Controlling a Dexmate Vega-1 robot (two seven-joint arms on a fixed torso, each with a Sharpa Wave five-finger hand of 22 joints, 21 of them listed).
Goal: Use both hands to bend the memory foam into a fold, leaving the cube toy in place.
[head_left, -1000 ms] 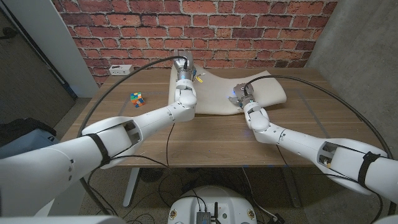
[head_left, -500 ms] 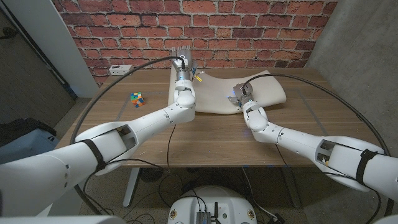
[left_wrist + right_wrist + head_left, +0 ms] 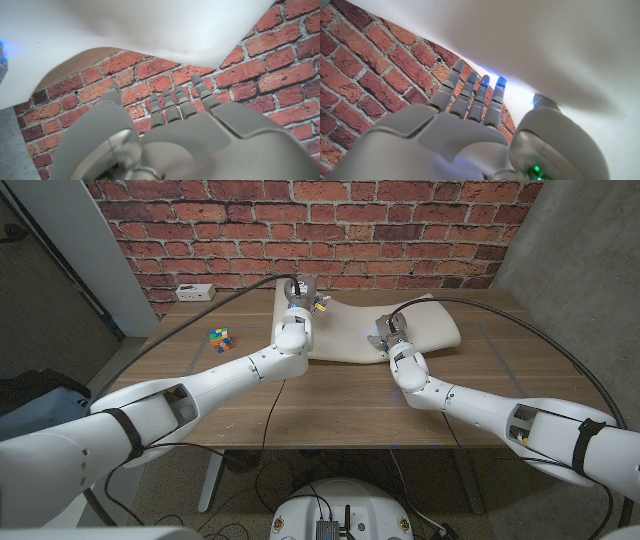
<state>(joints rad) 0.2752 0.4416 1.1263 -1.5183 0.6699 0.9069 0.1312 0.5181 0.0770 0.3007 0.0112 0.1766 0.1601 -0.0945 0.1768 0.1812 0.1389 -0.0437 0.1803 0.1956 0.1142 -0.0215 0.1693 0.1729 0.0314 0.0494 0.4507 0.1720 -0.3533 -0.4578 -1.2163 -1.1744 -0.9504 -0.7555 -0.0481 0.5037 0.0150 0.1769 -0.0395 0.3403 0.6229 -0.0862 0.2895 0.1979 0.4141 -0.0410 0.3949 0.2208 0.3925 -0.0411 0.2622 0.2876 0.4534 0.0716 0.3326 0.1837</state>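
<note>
Left hand farther over foam

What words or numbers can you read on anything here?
None can be read.
The small white box at the back of the wooden table has dark marks, too small to read.
The colourful cube toy shows only coloured squares.
The cream memory foam is blank.

Looks like an indoor lab or test room, not a home. A red brick wall runs behind the wooden table, bare concrete wall on the right, grey panel on the left. Small white box sits at the table's far left corner; black cables trail over its front edge.
</note>
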